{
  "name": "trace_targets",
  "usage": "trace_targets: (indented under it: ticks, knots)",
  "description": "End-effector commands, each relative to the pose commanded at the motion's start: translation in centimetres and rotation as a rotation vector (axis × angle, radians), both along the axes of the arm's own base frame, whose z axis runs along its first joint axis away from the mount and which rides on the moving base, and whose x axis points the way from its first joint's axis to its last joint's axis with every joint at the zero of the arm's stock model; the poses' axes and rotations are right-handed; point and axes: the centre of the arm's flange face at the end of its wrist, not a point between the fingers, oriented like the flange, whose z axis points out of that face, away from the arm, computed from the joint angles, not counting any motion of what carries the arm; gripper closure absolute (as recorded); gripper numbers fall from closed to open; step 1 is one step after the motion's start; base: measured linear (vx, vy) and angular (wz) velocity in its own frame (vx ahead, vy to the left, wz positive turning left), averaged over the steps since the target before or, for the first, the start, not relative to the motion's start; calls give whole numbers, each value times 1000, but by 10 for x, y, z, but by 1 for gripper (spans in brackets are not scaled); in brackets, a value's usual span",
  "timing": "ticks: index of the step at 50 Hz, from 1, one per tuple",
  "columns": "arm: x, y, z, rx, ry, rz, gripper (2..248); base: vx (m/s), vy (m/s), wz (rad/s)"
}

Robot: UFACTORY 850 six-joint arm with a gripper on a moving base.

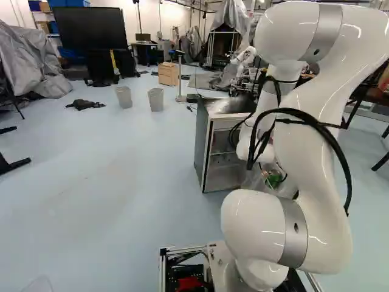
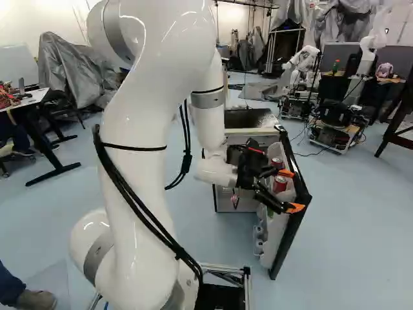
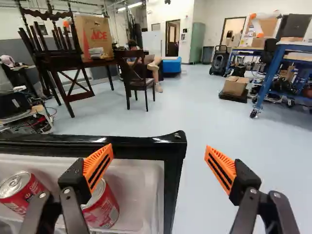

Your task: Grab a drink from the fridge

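Cans (image 3: 103,209) x2, red w/ silver tops, upright in white bin (image 3: 139,187) of fridge (image 1: 204,146) door (image 2: 293,239). R base view, unlike L, shows door swung open & gripper (image 2: 291,190) w/ fingers (image 2: 295,208) apart. Blk door rim (image 3: 170,195) btwn fingers: one near can, other past rim, above floor (image 3: 146,119).
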Motion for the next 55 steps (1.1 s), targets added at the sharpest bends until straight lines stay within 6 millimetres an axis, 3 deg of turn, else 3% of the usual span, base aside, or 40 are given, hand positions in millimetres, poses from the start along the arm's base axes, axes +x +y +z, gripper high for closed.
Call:
trace_targets:
  ticks: [55]
  knots:
    - [28,-111,-7,-54,-96,-195,3,0,0,0]
